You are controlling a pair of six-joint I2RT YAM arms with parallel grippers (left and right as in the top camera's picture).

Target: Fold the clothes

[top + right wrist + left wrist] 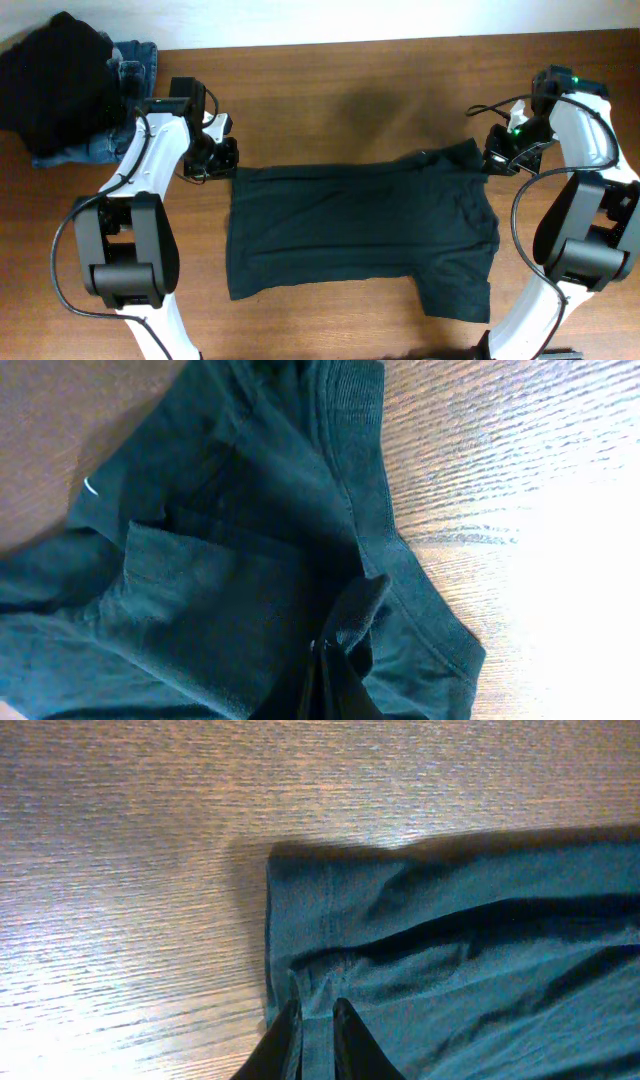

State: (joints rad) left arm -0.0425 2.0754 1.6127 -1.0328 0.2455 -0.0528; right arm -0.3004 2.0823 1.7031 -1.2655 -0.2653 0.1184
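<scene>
The clothes are one dark blackish-green T-shirt (350, 225) lying mostly flat across the middle of the table, lengthwise left to right. My left gripper (222, 160) sits at its far-left corner. In the left wrist view, that gripper (318, 1020) is shut on the hem corner of the T-shirt (480, 950), with a strip of cloth showing between the black fingers (352, 1038). My right gripper (497, 160) is at the far-right end by the collar. Seen from the right wrist, this gripper (325, 652) pinches a raised fold of the T-shirt (220, 540) next to the ribbed collar (360, 450).
A heap of black cloth (60, 80) lies on blue denim jeans (135, 55) at the table's far-left corner, just behind the left arm. Bare wooden table (330, 110) shows around the shirt.
</scene>
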